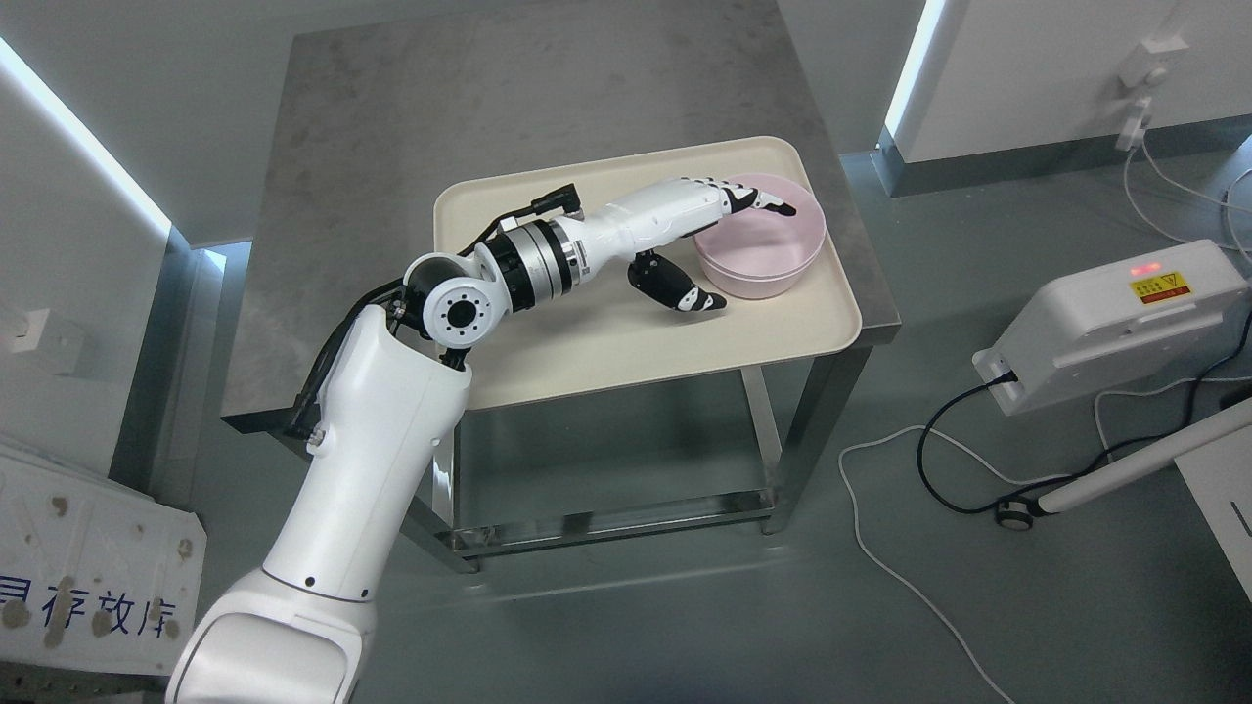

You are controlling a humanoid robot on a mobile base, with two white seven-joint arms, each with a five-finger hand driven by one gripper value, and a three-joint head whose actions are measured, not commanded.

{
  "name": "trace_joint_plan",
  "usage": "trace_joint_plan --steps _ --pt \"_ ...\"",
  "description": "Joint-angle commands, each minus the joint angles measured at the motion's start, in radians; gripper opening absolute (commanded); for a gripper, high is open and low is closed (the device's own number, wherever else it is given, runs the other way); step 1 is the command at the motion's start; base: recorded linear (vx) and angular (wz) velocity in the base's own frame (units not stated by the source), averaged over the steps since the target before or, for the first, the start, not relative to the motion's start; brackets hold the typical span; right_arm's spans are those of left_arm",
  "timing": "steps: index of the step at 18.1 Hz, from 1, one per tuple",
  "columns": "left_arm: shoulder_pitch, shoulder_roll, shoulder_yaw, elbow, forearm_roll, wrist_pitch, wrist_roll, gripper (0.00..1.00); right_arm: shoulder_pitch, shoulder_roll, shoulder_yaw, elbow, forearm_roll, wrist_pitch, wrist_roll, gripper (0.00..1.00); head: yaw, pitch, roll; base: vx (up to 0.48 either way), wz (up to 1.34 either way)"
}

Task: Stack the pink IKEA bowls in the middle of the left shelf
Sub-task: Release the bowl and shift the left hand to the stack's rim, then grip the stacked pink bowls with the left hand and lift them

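A pink bowl (778, 256) sits at the right end of a cream tray (587, 342) on a grey table (411, 147). A second rim line low on its wall suggests two nested bowls, though I cannot tell for sure. My left arm comes in from the lower left and its hand (748, 254) is at the bowl's near-left rim. The fingers (758, 200) stretch straight over the rim into the bowl, while the thumb (685, 291) hangs outside the wall, just above the tray. The hand is open, straddling the rim without clamping it. No shelf is in view.
The table has a metal frame (773, 440) and stands on a grey floor. A white box (1115, 323) with a red light and cables (939, 469) lies on the floor at the right. A white panel (88, 567) with blue characters is at the lower left.
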Motion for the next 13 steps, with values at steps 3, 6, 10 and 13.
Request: trace_joint_plan --steps 3,6,10,13 --pt "-0.006 -0.019 -0.07 -0.028 -0.077 0.0 -0.008 0.59 0.0 -0.017 0.0 0.0 0.0 0.0 0.0 1.0 0.0 0.0 0.0 0.001 0.01" --pt "-0.006 -0.07 -0.075 -0.005 -0.205 -0.002 -0.008 0.57 0.001 -0.017 0.0 0.0 0.0 0.0 0.0 1.0 0.0 0.0 0.0 0.003 0.02" --pt "-0.022 -0.071 -0.064 0.02 -0.252 -0.002 -0.006 0.4 0.0 -0.017 0.0 0.0 0.0 0.0 0.0 1.0 0.0 0.0 0.0 0.0 0.0" --pt "-0.042 -0.071 -0.054 0.041 -0.252 -0.003 -0.005 0.32 0.0 -0.017 0.0 0.0 0.0 0.0 0.0 1.0 0.0 0.0 0.0 0.0 0.0"
